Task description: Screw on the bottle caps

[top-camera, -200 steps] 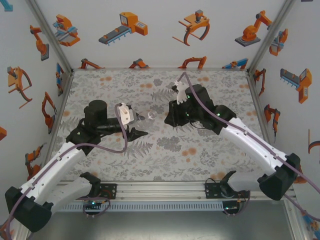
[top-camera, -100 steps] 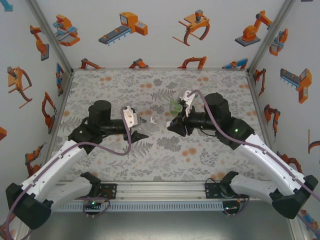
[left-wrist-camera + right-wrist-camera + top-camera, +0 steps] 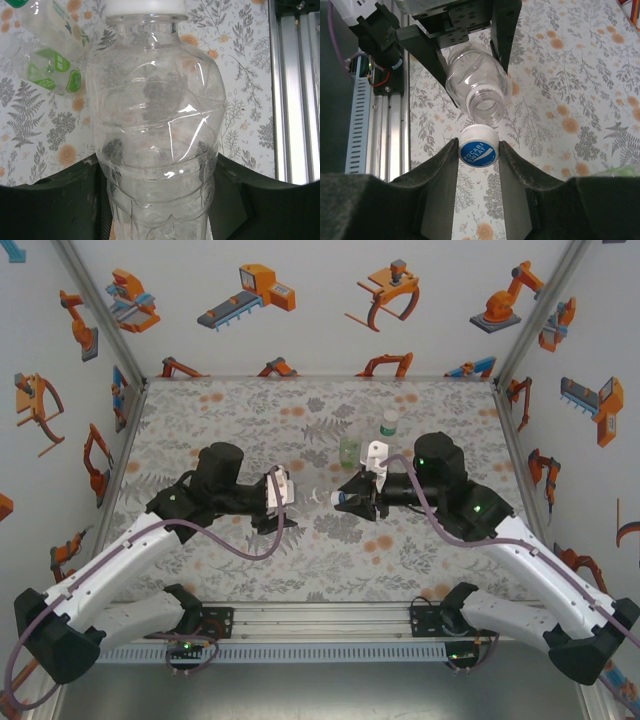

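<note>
Blue-topped cap sits pinched in the right gripper, beside the open mouth of the clear bottle clamped in the left gripper. Overhead, a green-tinted bottle and a labelled bottle stand on the counter behind; from the right wrist, the cap reads "POCARI SWEAT".

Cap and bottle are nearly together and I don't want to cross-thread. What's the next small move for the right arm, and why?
Probably nudge the right gripper so the cap centres on the mouth of the bottle, then push on before twisting. In the right wrist view the open mouth sits just off the cap, uncovered; the left gripper clamps the bottle.
</note>
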You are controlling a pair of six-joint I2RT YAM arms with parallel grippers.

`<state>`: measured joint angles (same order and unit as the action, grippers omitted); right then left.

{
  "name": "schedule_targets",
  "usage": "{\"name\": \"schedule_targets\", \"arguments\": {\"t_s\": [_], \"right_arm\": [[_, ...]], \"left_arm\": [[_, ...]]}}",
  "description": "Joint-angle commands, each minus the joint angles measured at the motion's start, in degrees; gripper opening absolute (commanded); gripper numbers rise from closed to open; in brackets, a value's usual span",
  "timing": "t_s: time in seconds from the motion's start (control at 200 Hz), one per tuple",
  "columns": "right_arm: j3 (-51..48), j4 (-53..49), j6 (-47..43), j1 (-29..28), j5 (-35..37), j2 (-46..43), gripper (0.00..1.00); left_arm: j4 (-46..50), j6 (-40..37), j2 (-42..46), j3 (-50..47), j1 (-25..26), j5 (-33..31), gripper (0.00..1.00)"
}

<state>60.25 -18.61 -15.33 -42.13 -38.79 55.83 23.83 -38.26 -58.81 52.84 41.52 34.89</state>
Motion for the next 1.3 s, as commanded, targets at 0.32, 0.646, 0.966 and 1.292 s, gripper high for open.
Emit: {"name": "schedule_targets", "arguments": {"t_s": [0.32,0.646,0.966,1.292], "right_arm": [[2.9,2.0,-2.4,-0.8,-5.0,2.3,0.03],[1.7,5.1,-1.5,-2.0,-4.7,2.6,0.03],[1.1,5.9,-1.2,-2.1,-3.1,2.6,0.03],[1.3,3.1,-3.2,-2.1,-7.2,2.2,0.02]], "left_arm": [[3.0,-3.0,0.7,2.2,1.5,0.8,0.0],[3.0,-3.0,1.3,2.1,1.7,2.2,0.0],[3.0,-3.8,2.4,1.7,1.8,4.3,0.0],[2.7,-3.8,3.0,1.6,1.8,4.4,0.0]]}}
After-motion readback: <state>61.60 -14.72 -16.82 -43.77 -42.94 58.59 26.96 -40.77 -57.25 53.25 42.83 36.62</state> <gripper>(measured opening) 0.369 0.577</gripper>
